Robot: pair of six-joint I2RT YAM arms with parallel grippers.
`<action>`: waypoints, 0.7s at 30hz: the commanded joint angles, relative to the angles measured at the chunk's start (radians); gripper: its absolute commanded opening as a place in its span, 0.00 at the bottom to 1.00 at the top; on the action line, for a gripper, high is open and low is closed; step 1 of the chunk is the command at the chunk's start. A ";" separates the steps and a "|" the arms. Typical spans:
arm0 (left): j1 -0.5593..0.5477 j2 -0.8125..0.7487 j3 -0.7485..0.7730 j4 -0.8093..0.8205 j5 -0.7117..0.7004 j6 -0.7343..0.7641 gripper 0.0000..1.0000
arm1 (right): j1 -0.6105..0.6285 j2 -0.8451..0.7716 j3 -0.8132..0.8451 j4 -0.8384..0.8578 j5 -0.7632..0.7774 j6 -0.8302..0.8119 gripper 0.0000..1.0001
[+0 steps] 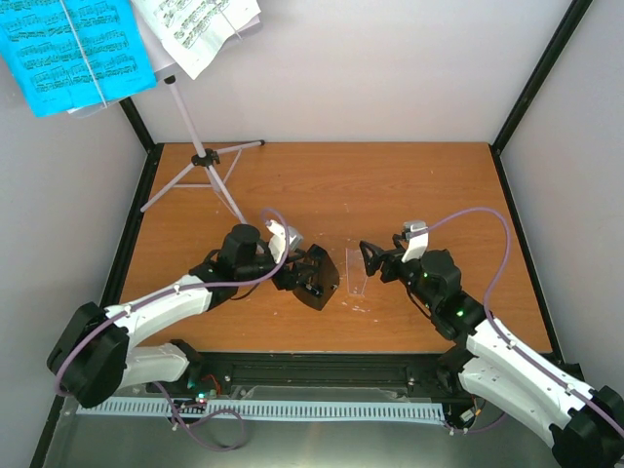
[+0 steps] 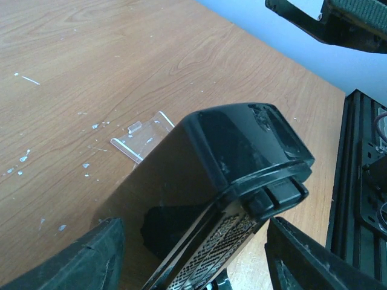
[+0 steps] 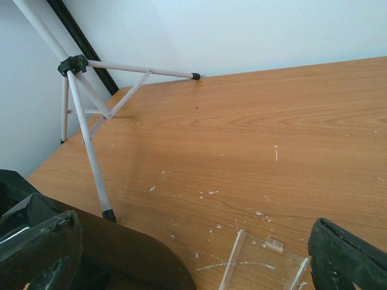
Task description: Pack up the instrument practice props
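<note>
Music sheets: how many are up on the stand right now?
2: a blue sheet top left, a white sheet just right of it; others may hide underneath.

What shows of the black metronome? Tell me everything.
The black metronome has a glossy, dark plastic body with rounded edges, a narrower end and a finely ribbed panel on one face. It is held tilted above the wooden table, front middle, between the fingers of the left gripper. Its clear cover is off and lies flat beside it.

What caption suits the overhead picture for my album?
Left gripper holds a black metronome; its clear cover lies beside, music stand behind, right gripper open nearby.
</note>
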 commanded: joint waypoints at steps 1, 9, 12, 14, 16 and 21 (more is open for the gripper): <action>-0.013 0.011 0.023 0.049 0.008 0.030 0.64 | -0.011 -0.017 -0.016 0.004 0.023 0.019 1.00; -0.014 0.015 0.023 0.045 0.013 0.035 0.58 | -0.010 0.005 -0.021 0.027 0.015 0.026 1.00; -0.014 0.017 0.022 0.045 0.016 0.035 0.56 | -0.009 0.011 -0.023 0.034 0.013 0.029 1.00; -0.014 0.017 0.024 0.047 0.018 0.035 0.54 | -0.010 0.015 -0.025 0.038 0.010 0.031 1.00; -0.014 0.019 0.025 0.047 0.022 0.035 0.53 | -0.010 0.019 -0.026 0.040 0.008 0.033 1.00; -0.014 0.025 0.029 0.047 0.031 0.036 0.51 | -0.010 0.024 -0.027 0.045 0.006 0.033 1.00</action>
